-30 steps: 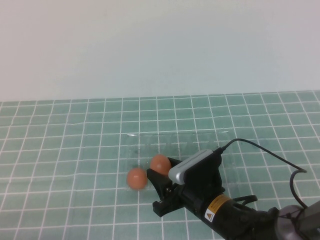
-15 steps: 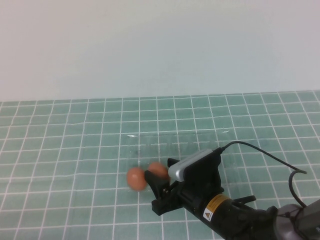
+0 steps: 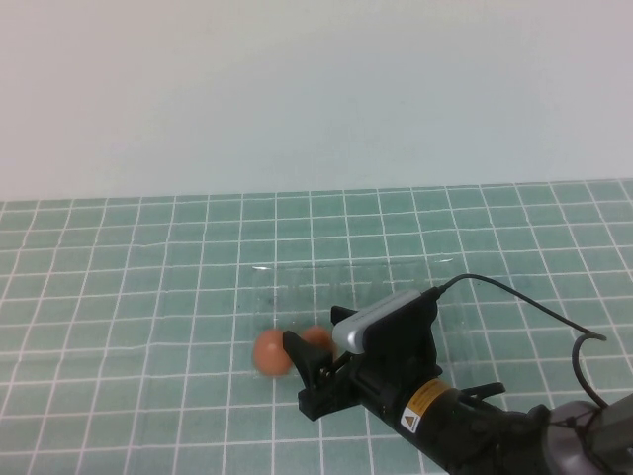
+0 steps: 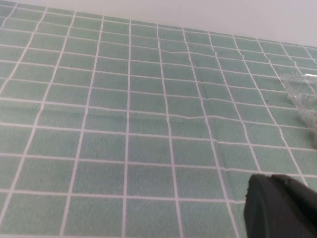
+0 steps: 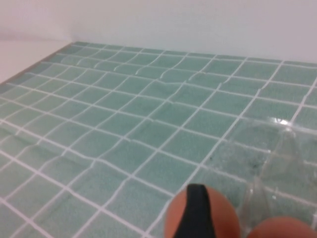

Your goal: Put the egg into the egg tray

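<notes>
From the high view, my right gripper (image 3: 300,358) sits low over the green tiled table (image 3: 119,297), toward the near edge and a little right of the middle. Its fingers stand apart, one black finger (image 3: 296,348) rising between two orange-brown eggs. The egg (image 3: 269,352) on the left of that finger lies just inside the tray's near left corner. The second egg (image 3: 316,337) shows only partly, behind the finger and against the tray's near edge; I cannot tell whether it sits in a cup. I am gripping neither egg. The egg tray (image 3: 396,277) is a faint clear rectangle lying just beyond my gripper, toward the far edge of the table. My left gripper does not show here.

In the left wrist view, a dark piece of my left gripper (image 4: 280,208) fills one corner over bare tiles; I cannot tell how its fingers stand. A bit of the clear tray (image 4: 304,96) glints at the picture's edge.

In the right wrist view, one black fingertip (image 5: 196,210) crosses in front of the egg (image 5: 202,214), with the second egg (image 5: 280,229) beside it under the tray's clear rim (image 5: 282,148).
</notes>
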Robot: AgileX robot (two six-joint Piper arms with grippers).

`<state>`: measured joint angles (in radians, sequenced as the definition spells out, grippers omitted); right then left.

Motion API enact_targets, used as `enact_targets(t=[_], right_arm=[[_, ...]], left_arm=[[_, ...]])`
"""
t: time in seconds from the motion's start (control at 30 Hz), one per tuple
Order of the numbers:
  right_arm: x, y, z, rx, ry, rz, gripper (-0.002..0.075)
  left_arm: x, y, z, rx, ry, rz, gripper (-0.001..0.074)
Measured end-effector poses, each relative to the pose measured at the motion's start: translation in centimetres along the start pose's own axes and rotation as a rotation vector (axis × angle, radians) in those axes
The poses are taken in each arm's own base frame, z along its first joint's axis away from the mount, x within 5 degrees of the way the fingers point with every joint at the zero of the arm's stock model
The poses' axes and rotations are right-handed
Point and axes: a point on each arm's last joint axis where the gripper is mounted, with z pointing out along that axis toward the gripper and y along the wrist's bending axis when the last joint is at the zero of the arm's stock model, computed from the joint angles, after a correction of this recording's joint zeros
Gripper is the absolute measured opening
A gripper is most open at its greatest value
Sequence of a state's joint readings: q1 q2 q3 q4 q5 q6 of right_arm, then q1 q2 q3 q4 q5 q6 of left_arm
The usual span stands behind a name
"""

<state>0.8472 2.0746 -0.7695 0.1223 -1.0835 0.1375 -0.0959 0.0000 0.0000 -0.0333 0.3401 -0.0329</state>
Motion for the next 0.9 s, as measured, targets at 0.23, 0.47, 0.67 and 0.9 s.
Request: enact_targets(t=[0.23, 0.47, 0.67, 0.9], right_arm=[[-2.1, 0.4, -0.4, -0.011, -0.043, 0.001, 0.0534], [-5.3, 1.1, -2.0, -0.019, 0.058, -0.276, 0.0209], [-10.4, 2.0, -5.5, -0.051, 0.108, -0.46, 0.0017], [-16.7, 2.9, -10.9, -0.067, -0.032, -0.542, 0.0001]], left_arm=[[0.0, 0.0, 0.0, 0.0, 0.0, 0.0, -0.0001], [0.0, 0.0, 0.0, 0.0, 0.0, 0.0, -0.0001], [0.0, 0.0, 0.0, 0.0, 0.0, 0.0, -0.0001], [0.0, 0.0, 0.0, 0.0, 0.0, 0.0, -0.0001]])
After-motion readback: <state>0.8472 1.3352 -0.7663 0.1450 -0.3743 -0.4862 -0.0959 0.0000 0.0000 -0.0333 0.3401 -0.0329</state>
